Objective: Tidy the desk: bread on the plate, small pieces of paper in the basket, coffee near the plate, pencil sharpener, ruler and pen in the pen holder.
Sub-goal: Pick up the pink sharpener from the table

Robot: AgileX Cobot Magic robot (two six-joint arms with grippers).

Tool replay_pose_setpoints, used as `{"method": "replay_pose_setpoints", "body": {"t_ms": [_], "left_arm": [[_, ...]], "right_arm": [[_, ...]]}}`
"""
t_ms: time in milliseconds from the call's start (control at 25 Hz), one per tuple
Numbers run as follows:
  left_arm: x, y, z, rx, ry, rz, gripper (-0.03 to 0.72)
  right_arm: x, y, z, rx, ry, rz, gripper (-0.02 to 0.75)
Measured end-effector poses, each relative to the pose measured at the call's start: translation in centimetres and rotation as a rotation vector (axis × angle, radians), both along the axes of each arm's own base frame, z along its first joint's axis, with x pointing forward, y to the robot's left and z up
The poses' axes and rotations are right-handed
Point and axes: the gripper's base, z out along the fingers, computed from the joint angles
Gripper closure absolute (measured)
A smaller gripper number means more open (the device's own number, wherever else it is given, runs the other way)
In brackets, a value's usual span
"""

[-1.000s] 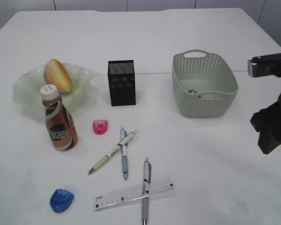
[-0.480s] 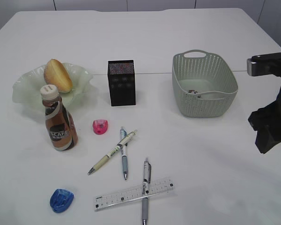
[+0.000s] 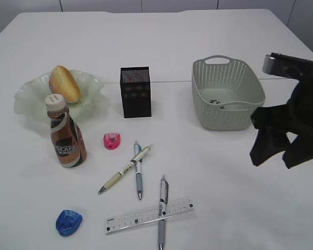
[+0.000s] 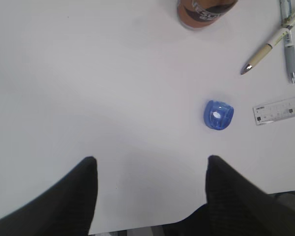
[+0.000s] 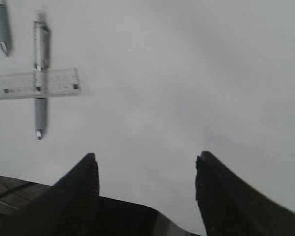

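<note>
The bread (image 3: 64,83) lies on the green plate (image 3: 28,96), with the coffee (image 3: 67,136) upright just in front. Right of them stand the black pen holder (image 3: 135,91) and the basket (image 3: 250,112), which has small scraps (image 3: 217,102) on its floor. A pink pencil sharpener (image 3: 111,140), a blue one (image 3: 68,222) (image 4: 219,115), three pens (image 3: 125,169) and the ruler (image 3: 148,214) (image 5: 34,83) lie on the desk (image 3: 214,198). My right gripper (image 3: 275,158) (image 5: 145,157) hangs open and empty right of the ruler. My left gripper (image 4: 150,160) is open over bare desk, left of the blue sharpener.
One grey pen (image 3: 162,208) (image 5: 41,115) lies across the ruler. The desk's near edge runs just behind both grippers in the wrist views. Wide white surface stretches between the pens and the right arm.
My right arm has swung left from the frame's edge and now stands in front of the basket's right end. The objects on the desk have not moved.
</note>
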Motion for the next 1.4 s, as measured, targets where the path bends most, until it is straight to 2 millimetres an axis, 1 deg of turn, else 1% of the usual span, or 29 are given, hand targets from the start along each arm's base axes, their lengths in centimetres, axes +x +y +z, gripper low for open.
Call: {"method": "replay_pose_setpoints", "body": {"t_ms": [120, 200, 320, 440, 600, 720, 840, 1000, 1080, 1120, 1240, 1400], "left_arm": [[0.0, 0.0, 0.5, -0.002, -0.018, 0.000, 0.185], [0.0, -0.1, 0.5, -0.007, -0.018, 0.000, 0.185], [0.0, -0.2, 0.5, -0.022, -0.018, 0.000, 0.185], [0.0, -0.4, 0.6, -0.053, -0.018, 0.001, 0.185], [0.0, -0.6, 0.6, -0.076, -0.018, 0.001, 0.190], [0.0, -0.7, 0.6, -0.081, -0.018, 0.002, 0.191], [0.0, -0.7, 0.6, -0.082, -0.018, 0.002, 0.192], [0.0, -0.7, 0.6, -0.083, -0.018, 0.002, 0.192], [0.0, -0.7, 0.6, -0.084, -0.018, 0.002, 0.192], [0.0, -0.7, 0.6, -0.084, -0.018, 0.002, 0.192], [0.0, -0.7, 0.6, -0.084, -0.018, 0.002, 0.192], [0.0, -0.7, 0.6, -0.084, -0.018, 0.002, 0.192]], "right_arm": [[0.4, 0.9, 0.9, 0.091, -0.021, -0.027, 0.281], [0.8, 1.6, 2.0, 0.110, -0.063, -0.011, 0.281], [1.3, 3.3, 4.2, 0.131, -0.149, 0.025, 0.281], [2.1, 5.5, 6.2, 0.124, -0.215, 0.045, 0.281], [4.1, 9.2, 6.9, 0.093, -0.248, 0.079, 0.281], [6.0, 12.1, 7.4, 0.100, -0.271, 0.089, 0.281], [8.2, 14.5, 6.8, 0.111, -0.256, 0.074, 0.281], [11.0, 16.4, 5.9, 0.122, -0.239, 0.044, 0.281], [12.2, 17.1, 5.1, 0.120, -0.221, 0.032, 0.281], [12.7, 17.4, 5.0, 0.124, -0.222, 0.028, 0.281], [13.9, 18.5, 3.9, 0.123, -0.214, 0.025, 0.281], [14.5, 20.4, 2.8, 0.128, -0.217, 0.040, 0.281]]}}
